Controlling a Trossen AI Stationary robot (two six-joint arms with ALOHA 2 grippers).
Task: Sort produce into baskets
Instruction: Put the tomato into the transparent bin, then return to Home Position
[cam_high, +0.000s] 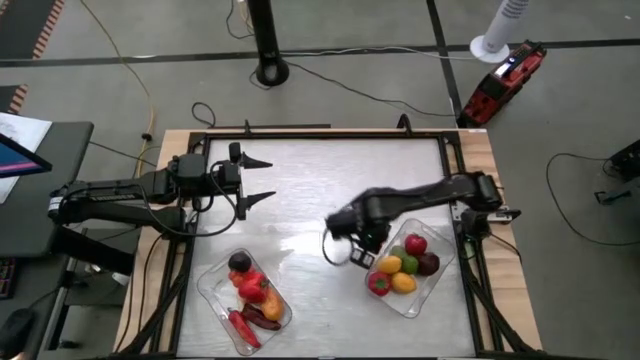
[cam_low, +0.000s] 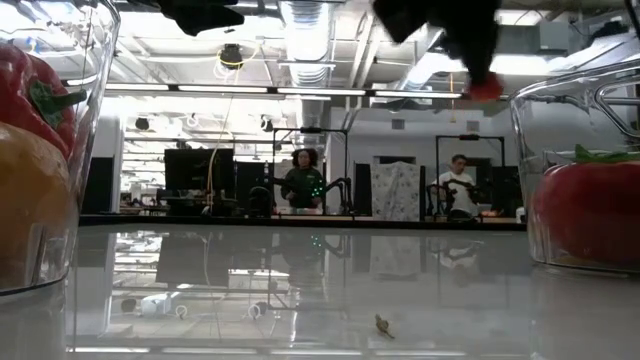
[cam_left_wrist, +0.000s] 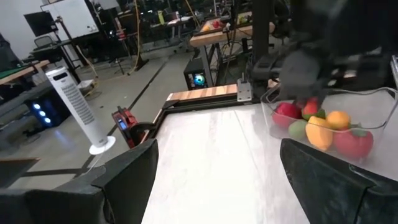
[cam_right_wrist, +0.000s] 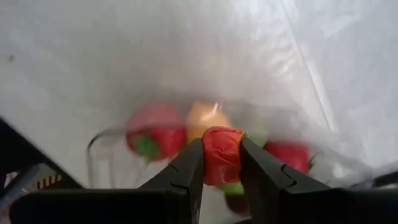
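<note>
Here we find no brand, label or writing that we can read on anything. Going left to right in the high view, the left gripper (cam_high: 258, 178) waits over the bare table (cam_high: 330, 170) near its far left part, fingers spread wide with nothing between them. In front of it lies the left basket (cam_high: 210, 288), a clear tray with rounded corners holding a dark purple fruit (cam_high: 239, 262), a red tomato (cam_high: 251, 281), an orange piece (cam_high: 270, 305), a red chilli (cam_high: 243, 327) and another dark piece (cam_high: 260, 318). Further right, the right gripper (cam_right_wrist: 222, 163) hovers at the far-left edge of the right basket (cam_high: 441, 272), its fingers pinching a small red piece of produce (cam_right_wrist: 221, 155). In that clear tray we see a red tomato with a green stem (cam_high: 415, 243), a green lime (cam_high: 409, 263), a dark purple piece (cam_high: 428, 263), yellow pieces (cam_high: 402, 283) and a red pepper (cam_high: 379, 284), all packed touching one another.
</note>
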